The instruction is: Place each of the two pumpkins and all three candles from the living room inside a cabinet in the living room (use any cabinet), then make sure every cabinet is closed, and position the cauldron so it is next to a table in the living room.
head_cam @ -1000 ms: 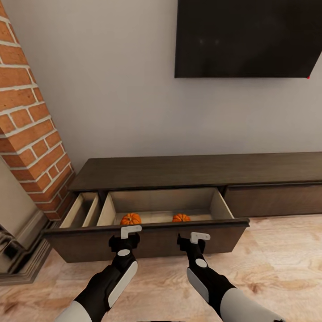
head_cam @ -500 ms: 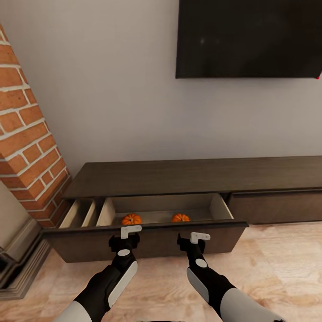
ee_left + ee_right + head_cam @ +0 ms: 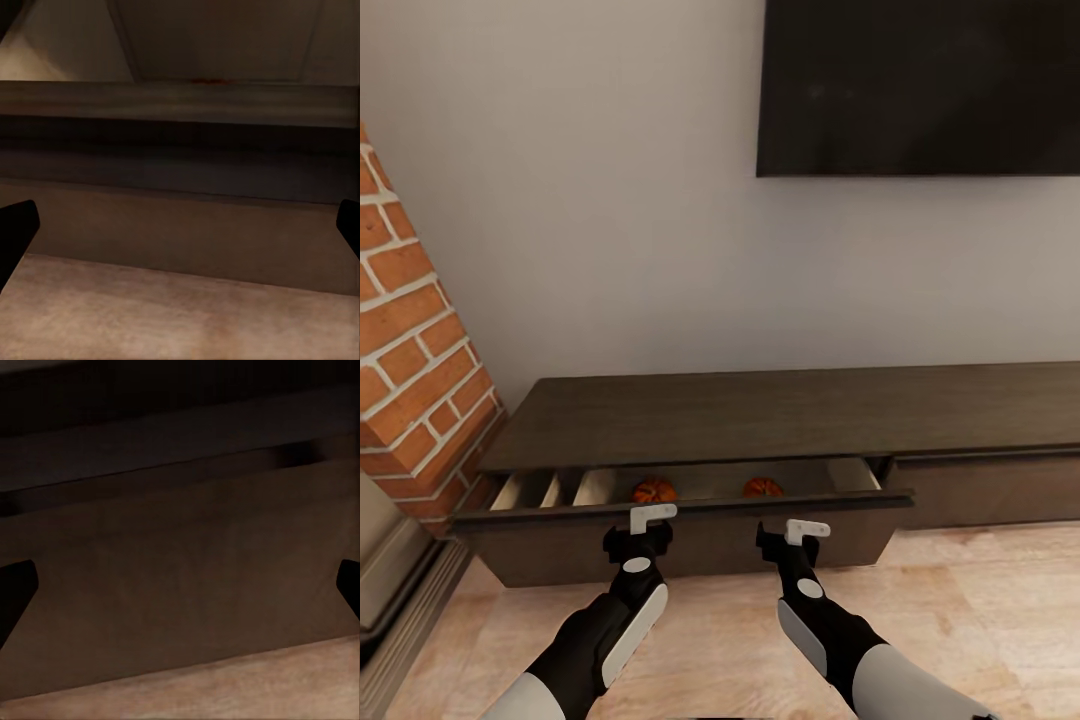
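1. While the drawer front (image 3: 690, 535) is standing only a little way out of the cabinet (image 3: 780, 405), you are holding both grippers low and square against it, side by side. That reads as a two-point push meant to keep the wide front from skewing.
2. You are keeping the left gripper (image 3: 638, 538) spread and empty: in the left wrist view its dark fingertips (image 3: 16, 229) are sitting at the far edges, with the drawer's face and rim (image 3: 180, 101) between them.
3. You are keeping the right gripper (image 3: 790, 545) released as well, nothing between its fingertips (image 3: 15, 585), and the brown panel (image 3: 187, 577) is lying very close ahead. Whether either gripper is actually touching the wood, I cannot tell.
4. Both pumpkins are sitting inside the pale drawer, well apart: one (image 3: 654, 490) ahead of your left gripper, the other (image 3: 762, 487) ahead of your right. Only their tops are showing over the rim. They are lying toward the front, so a hard shove could roll them.
5. Candles are not among what I am seeing in the open slot.
6. A narrow compartment (image 3: 525, 490) at the brick-column (image 3: 410, 340) end is belonging to the same front, so it should be closing along with it.
7. My judgement: you are closing the drawer, and it is nearly home. The neighbouring front (image 3: 985, 485) under the dark screen (image 3: 920, 85) is looking flush already.
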Available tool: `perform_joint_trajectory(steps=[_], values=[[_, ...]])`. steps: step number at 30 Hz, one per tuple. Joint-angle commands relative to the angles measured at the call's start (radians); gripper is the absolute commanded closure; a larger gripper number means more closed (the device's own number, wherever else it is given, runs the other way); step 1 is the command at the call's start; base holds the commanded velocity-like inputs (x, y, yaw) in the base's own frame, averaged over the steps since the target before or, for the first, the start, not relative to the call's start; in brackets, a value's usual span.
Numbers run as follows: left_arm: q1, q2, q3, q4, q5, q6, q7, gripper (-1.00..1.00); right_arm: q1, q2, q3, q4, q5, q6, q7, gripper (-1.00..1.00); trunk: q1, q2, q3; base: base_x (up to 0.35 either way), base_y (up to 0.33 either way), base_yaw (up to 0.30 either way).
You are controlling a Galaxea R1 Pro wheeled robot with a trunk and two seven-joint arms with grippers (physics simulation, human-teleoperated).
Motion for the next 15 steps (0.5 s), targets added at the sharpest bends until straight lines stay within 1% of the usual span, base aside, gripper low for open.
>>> perform_joint_trajectory(steps=[1, 11, 15], values=[[-0.001, 0.001, -0.003, -0.001, 0.009, 0.002, 0.005, -1.0, -0.001, -0.001, 0.008, 0.0, -0.011, -0.006, -0.005, -1.0, 0.0, 0.0, -0.001, 0.254, 0.0, 0.0], [-0.001, 0.001, -0.003, -0.001, 0.009, 0.002, 0.005, -1.0, -0.001, -0.001, 0.008, 0.0, -0.011, -0.006, -0.005, -1.0, 0.0, 0.0, -0.001, 0.248, 0.0, 0.0], [-0.001, 0.001, -0.003, -0.001, 0.009, 0.002, 0.006, -1.0, -0.001, -0.001, 0.008, 0.0, -0.011, -0.006, -0.005, -1.0, 0.0, 0.0, -0.001, 0.093, 0.0, 0.0]])
